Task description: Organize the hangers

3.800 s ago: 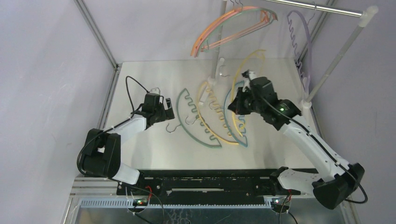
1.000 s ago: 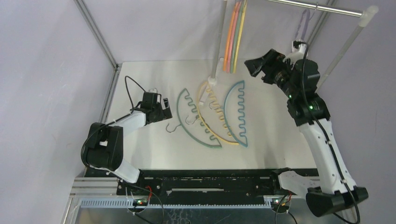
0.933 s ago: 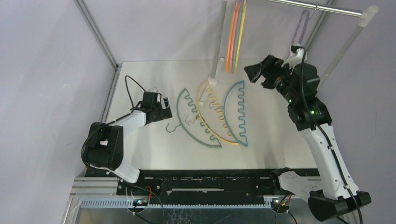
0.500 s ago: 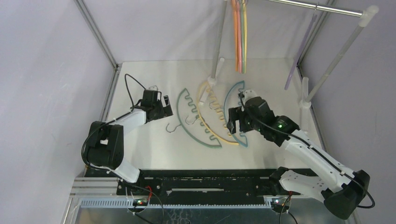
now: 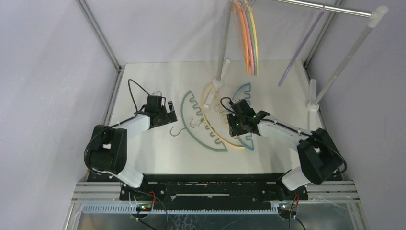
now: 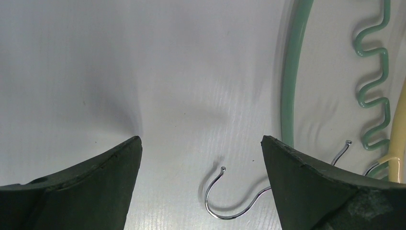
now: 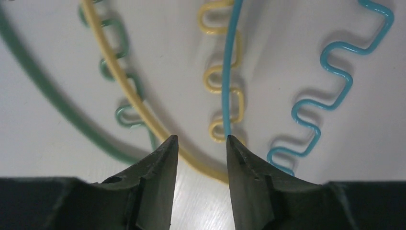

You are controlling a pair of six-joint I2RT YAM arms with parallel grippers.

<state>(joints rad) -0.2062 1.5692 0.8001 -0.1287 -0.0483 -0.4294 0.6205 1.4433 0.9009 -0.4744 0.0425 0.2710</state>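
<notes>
- Looks down on a white table [image 5: 143, 81], with two black-and-white robot arms reaching in from the near edge.
- Shows three hangers lying flat and overlapping near the table's middle: a green hanger [image 5: 194, 134] on the left, a yellow hanger [image 5: 208, 115] beside it, and a blue hanger [image 5: 242, 90] on the right.
- Places the left gripper [image 5: 165, 112] low over the table just left of the green hanger, its fingers spread wide with nothing between them.
- Seen from the left wrist, shows bare table between the two dark fingers [image 6: 95, 177], with the green hanger's [image 6: 288, 86] smooth arc and wavy edge at the right.
- Shows a small metal hook [image 6: 207, 197] lying on the table between the fingertips, near the bottom edge.
- Places the right gripper [image 5: 236, 125] low over the spot where the yellow and blue hangers overlap.
- Seen from the right wrist, shows that gripper's [image 7: 200, 140] jaws a narrow gap apart and clamped on nothing.
- Shows the yellow hanger's [image 7: 119, 81] arc running beneath that gap, and the blue hanger's [image 7: 230, 72] straight bar ending at the right-hand fingertip; cannot tell whether either is touched.
- Shows, at the top, a bunch of orange, pink and yellow-green hangers [image 5: 249, 38] hanging together from the rack's metal rail [image 5: 325, 7], next to a white pole [image 5: 224, 43].
- Shows a pale purple hanger [image 5: 297, 52] hanging alone farther right on the same rail, slanting down to the left.
</notes>
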